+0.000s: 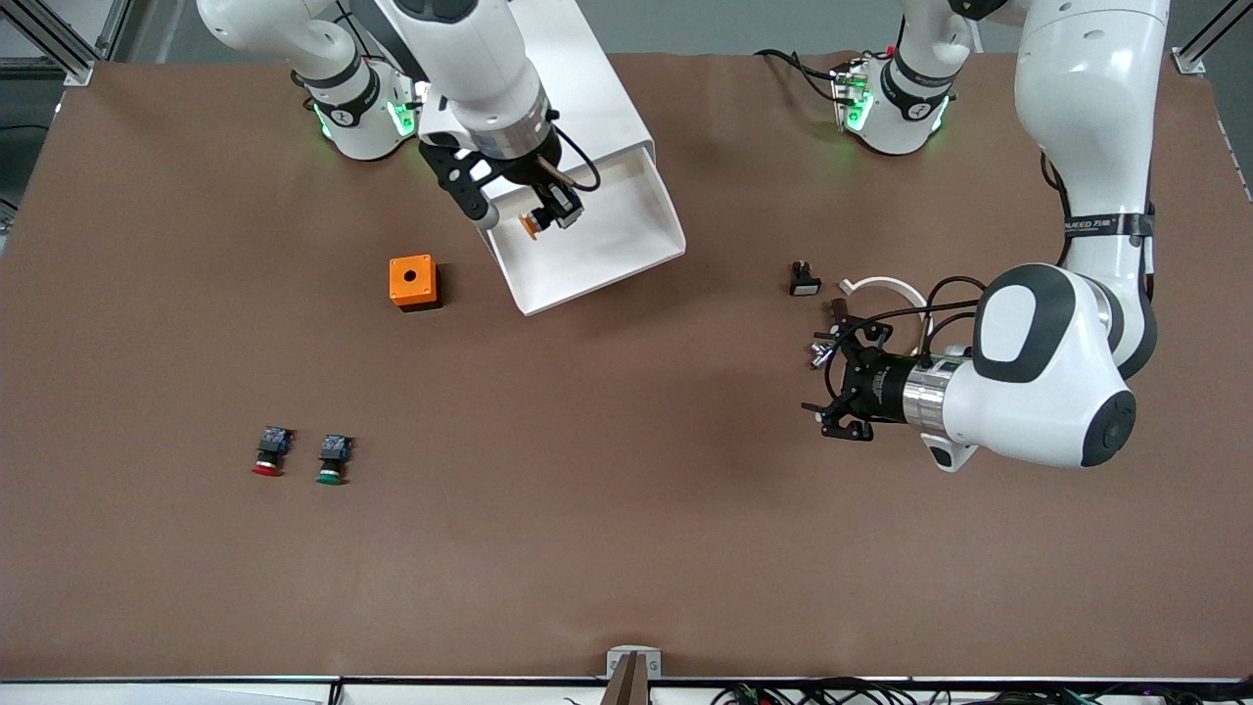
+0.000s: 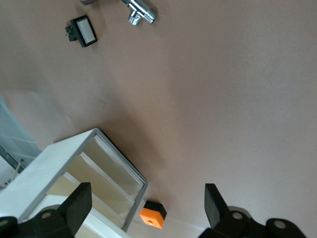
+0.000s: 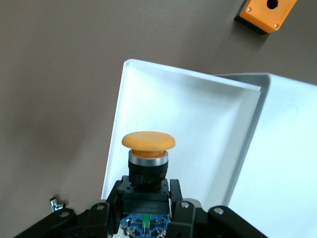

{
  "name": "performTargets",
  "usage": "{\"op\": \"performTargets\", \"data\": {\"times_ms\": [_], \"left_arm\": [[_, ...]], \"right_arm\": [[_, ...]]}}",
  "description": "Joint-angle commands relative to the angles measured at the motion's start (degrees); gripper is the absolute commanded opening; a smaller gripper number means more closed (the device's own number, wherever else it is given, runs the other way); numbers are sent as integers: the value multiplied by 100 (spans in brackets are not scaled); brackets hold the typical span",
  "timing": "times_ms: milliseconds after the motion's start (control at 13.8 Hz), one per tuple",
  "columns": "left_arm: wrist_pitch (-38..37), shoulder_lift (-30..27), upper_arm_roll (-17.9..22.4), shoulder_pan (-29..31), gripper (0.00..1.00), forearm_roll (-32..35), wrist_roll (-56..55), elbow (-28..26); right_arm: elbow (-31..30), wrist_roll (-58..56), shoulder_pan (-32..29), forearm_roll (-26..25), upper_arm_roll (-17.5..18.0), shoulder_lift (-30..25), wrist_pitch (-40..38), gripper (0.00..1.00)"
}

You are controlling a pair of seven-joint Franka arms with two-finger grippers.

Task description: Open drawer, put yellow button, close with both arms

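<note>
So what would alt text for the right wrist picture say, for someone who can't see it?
The right gripper holds the yellow button by its black body, cap pointing away, above the open white drawer. An orange box sits on the brown table.

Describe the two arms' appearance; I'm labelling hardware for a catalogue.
Both are glossy white jointed arms with black bands and green-lit bases. The left tool is black behind a silver wrist ring, with looping black cables and a black lettered strap. The right tool is black with a cable too.

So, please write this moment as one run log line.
drawer: open | right gripper: shut on yellow button, over drawer | left gripper: open, waiting
</note>
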Motion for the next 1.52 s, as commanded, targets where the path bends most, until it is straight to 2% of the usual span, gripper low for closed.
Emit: {"op": "performTargets", "data": {"times_ms": [0,145,289,434,723,940,1013,1085,1157,1302,1447], "left_arm": [[-50,-105,14,-35,100,142,762,-76],[-41,-105,14,-35,100,229,1518,-76],[-6,-105,-3,-53,100,440,2064,-76],[46,-114,-39,-88,100,904,2460,-76],[204,-219,-91,-272,100,1406,2988,-93],[538,-298,-127,-500,100,1846,3779,-128],[626,-316,-170,-597,100,1986,3928,-163],[705,-316,-197,-676,100,2179,4095,-172],[767,-307,-197,-764,100,2286,4166,-181],[1038,-307,-206,-922,100,2400,4255,-303],[1372,-316,-188,-1194,100,2418,4255,-479]], "right_arm": [[-17,580,251,-248,-85,223,226,0],[-25,765,348,-301,-85,346,358,0],[-305,906,462,-424,-93,364,638,0],[-499,1021,541,-477,-93,364,797,0],[-579,1205,568,-583,-93,382,789,0],[-579,1294,594,-592,-93,452,798,2],[-570,1294,595,-592,-93,461,789,15],[-570,1294,586,-592,-85,487,798,46],[-562,1294,594,-592,-85,505,798,50],[-527,1294,603,-592,-85,540,798,100],[-465,1259,603,-592,-85,558,780,100]]}}
